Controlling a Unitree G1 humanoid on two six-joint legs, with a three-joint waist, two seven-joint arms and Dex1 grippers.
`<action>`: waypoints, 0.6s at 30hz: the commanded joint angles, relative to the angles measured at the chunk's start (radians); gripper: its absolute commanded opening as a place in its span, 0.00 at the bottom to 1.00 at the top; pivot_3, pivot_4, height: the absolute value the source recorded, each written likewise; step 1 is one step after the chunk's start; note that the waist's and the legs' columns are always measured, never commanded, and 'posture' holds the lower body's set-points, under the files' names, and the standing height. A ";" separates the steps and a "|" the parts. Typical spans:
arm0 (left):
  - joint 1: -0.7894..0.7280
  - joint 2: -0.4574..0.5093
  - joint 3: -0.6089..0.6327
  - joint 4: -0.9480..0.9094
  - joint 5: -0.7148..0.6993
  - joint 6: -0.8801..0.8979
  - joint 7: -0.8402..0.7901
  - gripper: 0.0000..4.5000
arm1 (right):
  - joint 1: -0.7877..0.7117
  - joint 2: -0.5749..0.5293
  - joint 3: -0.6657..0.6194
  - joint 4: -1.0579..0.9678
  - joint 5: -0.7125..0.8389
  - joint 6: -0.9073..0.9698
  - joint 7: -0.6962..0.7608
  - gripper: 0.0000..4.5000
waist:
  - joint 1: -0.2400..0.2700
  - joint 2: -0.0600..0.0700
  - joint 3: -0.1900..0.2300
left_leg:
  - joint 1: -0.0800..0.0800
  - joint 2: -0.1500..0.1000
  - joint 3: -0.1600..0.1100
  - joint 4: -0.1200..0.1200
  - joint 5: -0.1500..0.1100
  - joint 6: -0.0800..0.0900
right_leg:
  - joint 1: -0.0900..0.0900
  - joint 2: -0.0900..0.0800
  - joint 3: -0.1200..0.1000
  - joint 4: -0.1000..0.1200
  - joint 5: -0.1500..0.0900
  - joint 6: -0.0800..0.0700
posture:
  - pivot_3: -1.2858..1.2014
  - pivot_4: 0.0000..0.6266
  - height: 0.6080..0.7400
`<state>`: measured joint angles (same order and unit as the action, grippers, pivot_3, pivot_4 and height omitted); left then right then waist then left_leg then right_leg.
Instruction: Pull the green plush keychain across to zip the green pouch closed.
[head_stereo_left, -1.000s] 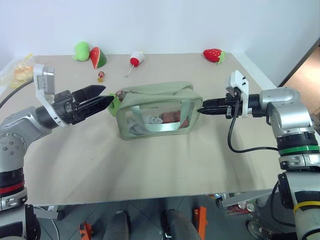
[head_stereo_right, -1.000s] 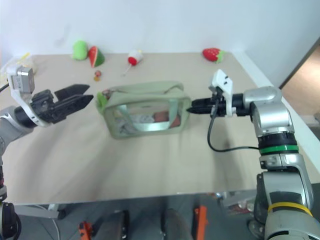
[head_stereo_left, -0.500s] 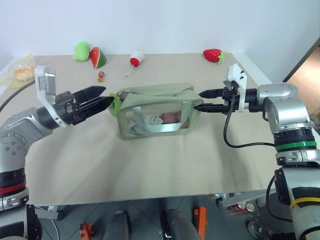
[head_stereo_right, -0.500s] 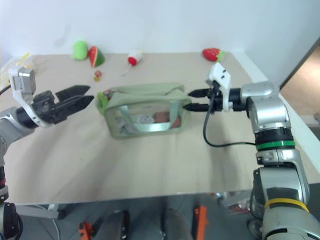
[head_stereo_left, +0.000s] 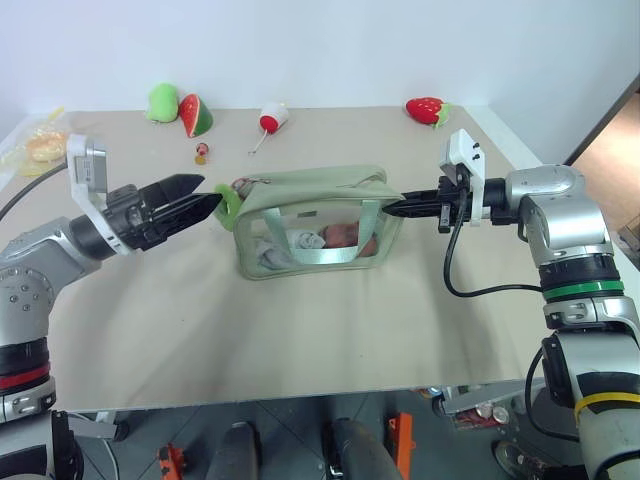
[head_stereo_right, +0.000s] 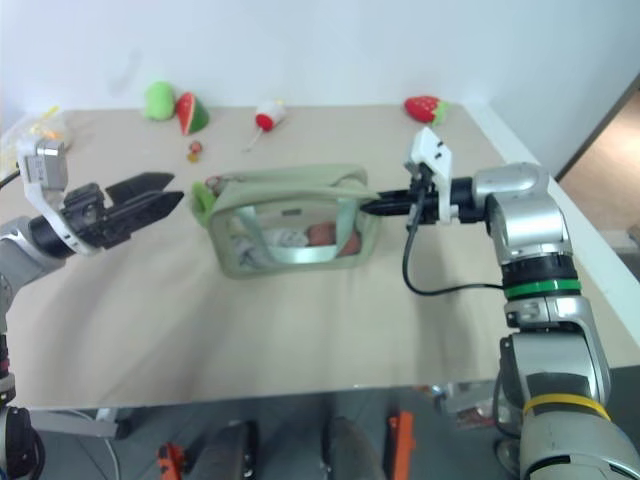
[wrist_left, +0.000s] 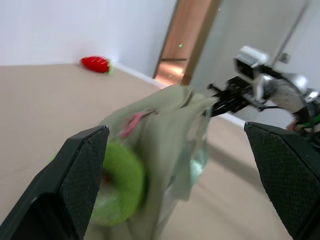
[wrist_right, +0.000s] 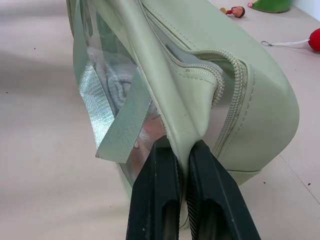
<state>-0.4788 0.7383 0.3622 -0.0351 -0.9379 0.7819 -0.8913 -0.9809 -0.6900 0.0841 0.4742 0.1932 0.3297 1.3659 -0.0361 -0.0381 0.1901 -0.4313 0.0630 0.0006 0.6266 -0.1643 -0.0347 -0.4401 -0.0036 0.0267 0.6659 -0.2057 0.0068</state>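
Right tool (wrist_right: 181, 150) is pinched tight on the fabric at the right end of the green pouch (head_stereo_left: 315, 222), fold visibly caught between the fingers. Left tool (head_stereo_left: 212, 201) is wide open, holding nothing, tips just beside the green plush keychain (head_stereo_left: 232, 203), which hangs at the pouch's left end; in the left wrist view the ring (wrist_left: 116, 182) sits between the spread fingers, not yet gripped.

Risks as I read it:
- Anchor grip is on a thin fold near the zipper end. A hard zip pull could slip it, and the pouch would drag instead of closing.
- Left tool could close on pouch fabric rather than the fuzzy ring, since they touch.
- The keychain's cord looks short, so an off-axis pull may jam the slider.

Room: pouch sits mid table (head_stereo_left: 330, 340), well apart from every edge. Watermelon plush (head_stereo_left: 197, 114), strawberry (head_stereo_left: 428, 110) and the other small toys are along the far side, clear of the zip path.
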 joint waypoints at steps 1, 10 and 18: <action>0.009 0.030 0.026 0.048 0.051 -0.031 0.005 1.00 | -0.016 -0.015 -0.014 -0.009 -0.009 -0.017 -0.028 0.01 | 0.000 0.000 0.000 | 0.000 0.000 0.000 0.000 0.000 0.000 | 0.000 0.000 0.000 0.000 0.000 0.000 | 0.52 0.24 1.00; 0.019 0.020 0.002 0.090 0.110 -0.044 -0.015 1.00 | 0.008 -0.015 -0.011 -0.027 -0.005 -0.018 -0.037 0.01 | 0.000 0.000 0.000 | 0.000 0.000 0.000 0.000 0.000 0.000 | 0.000 -0.001 0.000 0.000 0.000 0.000 | 0.52 0.24 1.00; -0.058 -0.037 -0.061 0.178 0.170 -0.055 -0.008 1.00 | 0.025 -0.023 -0.017 -0.049 0.004 -0.008 -0.041 0.01 | 0.001 0.000 0.000 | 0.000 0.000 0.000 0.001 0.000 0.000 | 0.000 0.000 0.000 0.000 0.000 0.000 | 0.52 0.24 1.00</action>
<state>-0.5076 0.6994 0.3023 0.1374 -0.7792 0.7453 -0.9001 -0.9539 -0.6946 0.0829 0.4560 0.1912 0.3220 1.3278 -0.0352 -0.0382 0.1900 -0.4314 0.0629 0.0007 0.6271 -0.1642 -0.0347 -0.4398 -0.0040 0.0266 0.6659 -0.2051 0.0070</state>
